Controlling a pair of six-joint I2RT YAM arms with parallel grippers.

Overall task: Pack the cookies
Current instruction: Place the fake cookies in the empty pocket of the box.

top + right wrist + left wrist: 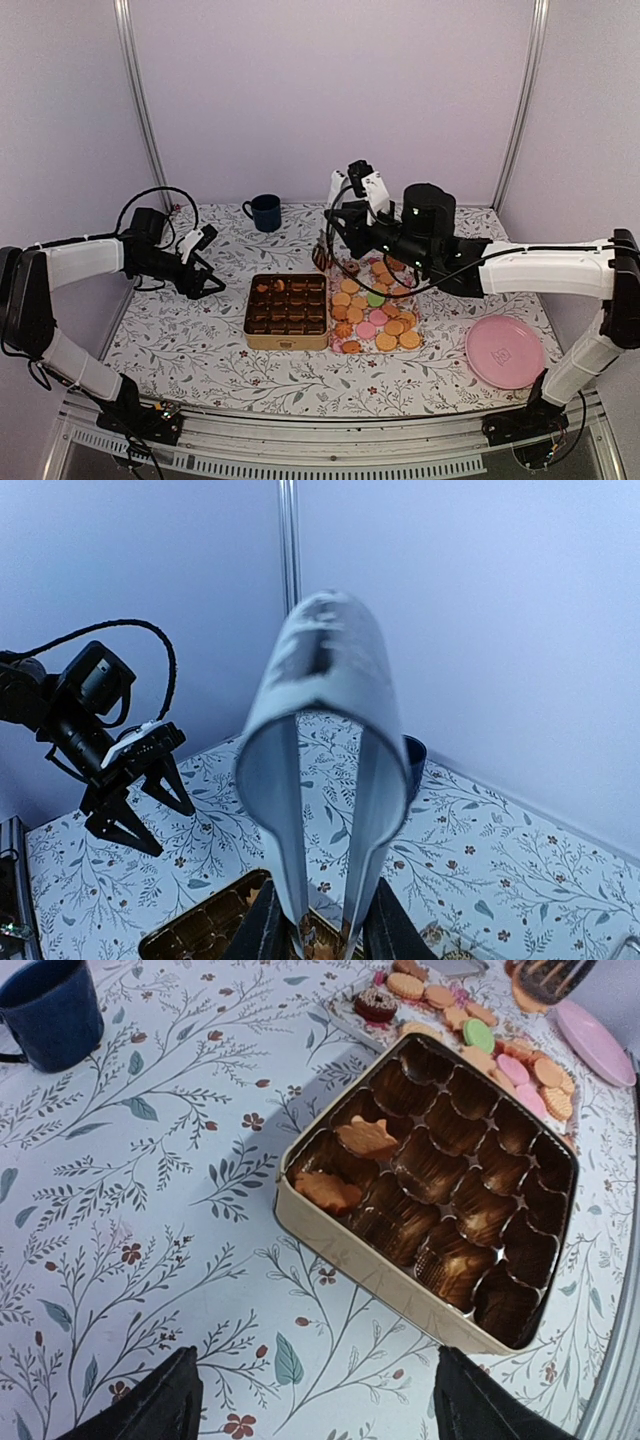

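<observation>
Gold tin (287, 312) on the tabletop (200, 340), cookies (375, 310) just right of it, right claw (333, 240) above gripping tongs (322, 258) I think.

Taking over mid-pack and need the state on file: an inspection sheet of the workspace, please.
Surface: floral tablecloth, lying flat.
Job's things: cookies piled right of the gold tin; two cookies in its far-left cups, other cups look empty.
Clutter: blue mug at the back, pink plate near right.
Grippers: left gripper open, empty, left of the tin; right gripper shut on metal tongs.
Cables: black cable loops over the left arm; another runs along the right arm.
Surroundings: plain walls, metal frame posts.
</observation>
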